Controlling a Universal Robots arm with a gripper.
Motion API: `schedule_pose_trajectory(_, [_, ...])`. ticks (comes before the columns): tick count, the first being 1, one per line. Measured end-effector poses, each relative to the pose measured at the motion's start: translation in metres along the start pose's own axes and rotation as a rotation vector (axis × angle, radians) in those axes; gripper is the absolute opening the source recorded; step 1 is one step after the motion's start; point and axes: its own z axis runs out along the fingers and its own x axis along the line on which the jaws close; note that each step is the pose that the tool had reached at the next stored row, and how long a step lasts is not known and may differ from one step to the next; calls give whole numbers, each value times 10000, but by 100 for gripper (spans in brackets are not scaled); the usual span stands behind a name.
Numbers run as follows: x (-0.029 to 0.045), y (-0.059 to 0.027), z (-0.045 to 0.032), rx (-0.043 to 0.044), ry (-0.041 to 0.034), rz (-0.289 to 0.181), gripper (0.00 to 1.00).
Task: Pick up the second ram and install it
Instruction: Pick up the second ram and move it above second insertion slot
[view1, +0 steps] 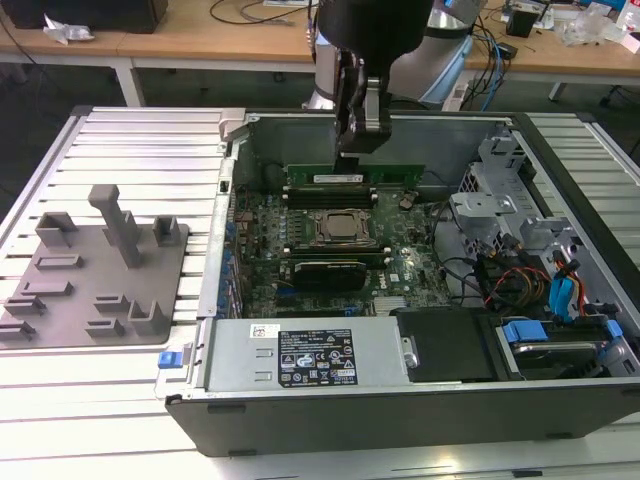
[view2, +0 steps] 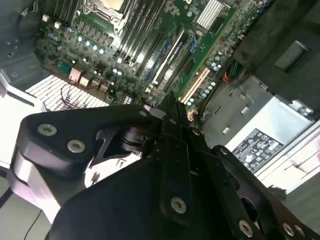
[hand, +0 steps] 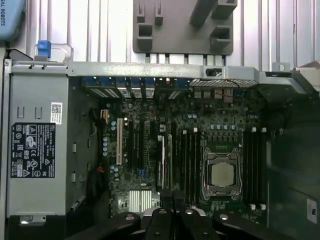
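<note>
Gripper (view1: 360, 150) on the single robot arm hangs over an open computer case (view1: 400, 420), its fingers pointing straight down and pinched together on the top edge of the second ram (view1: 355, 178). The second ram is a thin green stick with a pale label. It is held level, long edge horizontal and label facing the exterior camera, and is raised clear of the motherboard (view1: 405, 268). In the exterior view it appears just beyond the square CPU socket (view1: 345, 228) and in front of the case's dark far wall, centred under the fingers. In the first wrist view the two black fingertips (hand: 164, 202) sit close together with only a narrow gap. They line up with the long black memory slots (hand: 192, 167) on the side of the socket nearer the power supply (hand: 35, 150). More slots with white end clips (hand: 252, 167) run along the socket's other side. On the exterior view's left, well apart from the gripper, a grey fixture plate (view1: 95, 285) with upright blocks lies on the pale slatted table (view1: 140, 140) beside the case.
</note>
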Motion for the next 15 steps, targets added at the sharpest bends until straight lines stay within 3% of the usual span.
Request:
schedule_pose_trajectory(6, [-123, -7, 161, -2, 0, -1, 9])
schedule_pose_trajectory(11, [-147, -15, 366, -8, 1, -1, 9])
schedule_pose_trajectory(15, [-149, -16, 468, -8, 1, 0, 9])
